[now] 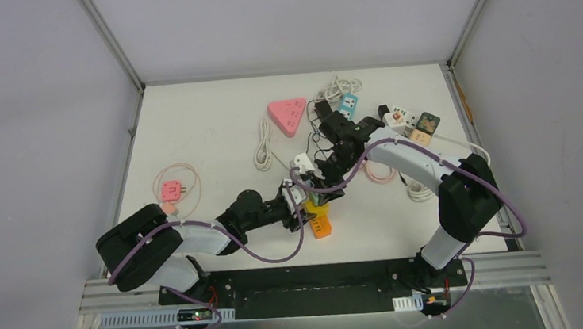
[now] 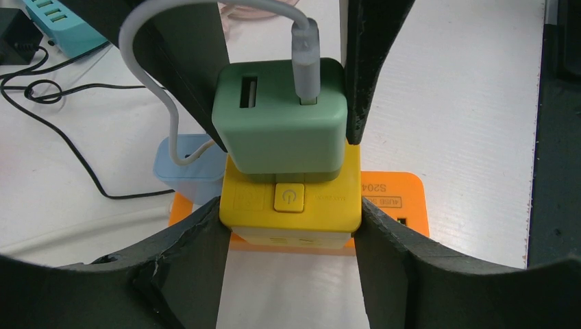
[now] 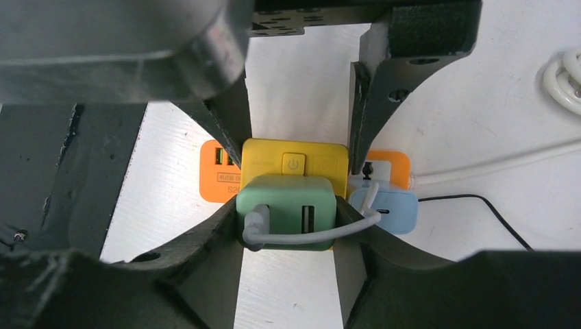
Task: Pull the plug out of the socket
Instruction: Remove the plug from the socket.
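Observation:
A green plug (image 2: pixel 277 123) with a white cable in its USB port sits pressed against the face of a yellow socket cube (image 2: pixel 290 205). My left gripper (image 2: pixel 291 233) is shut on the yellow cube's two sides. My right gripper (image 3: pixel 288 229) is shut on the green plug (image 3: pixel 286 209), with the yellow cube (image 3: pixel 294 159) just behind it. In the top view both grippers meet over the yellow cube (image 1: pixel 318 208) near the table's front middle, the left gripper (image 1: pixel 301 203) from the left and the right gripper (image 1: pixel 323 179) from behind.
An orange power strip (image 1: pixel 322 227) lies under the cube, with a light blue charger (image 3: pixel 384 211) beside it. A pink triangular socket (image 1: pixel 288 115), coiled white cable (image 1: pixel 263 147), teal strip (image 1: pixel 347 105), cube adapters (image 1: pixel 412 122) and pink adapter (image 1: pixel 171 191) lie around.

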`<action>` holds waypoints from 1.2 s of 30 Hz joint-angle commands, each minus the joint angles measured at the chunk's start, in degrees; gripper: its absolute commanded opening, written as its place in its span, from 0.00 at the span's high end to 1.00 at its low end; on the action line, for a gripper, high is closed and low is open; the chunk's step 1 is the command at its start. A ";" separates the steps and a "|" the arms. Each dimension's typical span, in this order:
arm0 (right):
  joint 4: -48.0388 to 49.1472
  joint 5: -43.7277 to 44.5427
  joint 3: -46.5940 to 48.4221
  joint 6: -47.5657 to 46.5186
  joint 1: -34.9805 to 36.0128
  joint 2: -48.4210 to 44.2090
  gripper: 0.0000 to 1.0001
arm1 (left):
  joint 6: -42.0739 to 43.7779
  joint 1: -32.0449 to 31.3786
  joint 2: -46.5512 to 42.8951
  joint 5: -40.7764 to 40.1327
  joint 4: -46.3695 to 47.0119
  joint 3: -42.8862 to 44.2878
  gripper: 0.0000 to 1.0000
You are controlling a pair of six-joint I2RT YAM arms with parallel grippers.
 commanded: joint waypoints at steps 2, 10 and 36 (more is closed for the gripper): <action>-11.24 -7.56 0.13 -6.02 -1.12 0.54 1.00 | 2.16 0.13 1.67 -0.49 -1.95 0.49 1.00; -11.75 -9.92 1.03 -6.30 0.84 1.47 1.00 | 2.09 0.18 1.83 -0.23 -1.86 0.58 1.00; -16.36 -13.02 5.91 -5.66 5.28 3.01 1.00 | 1.51 0.17 2.67 0.92 -3.53 2.14 1.00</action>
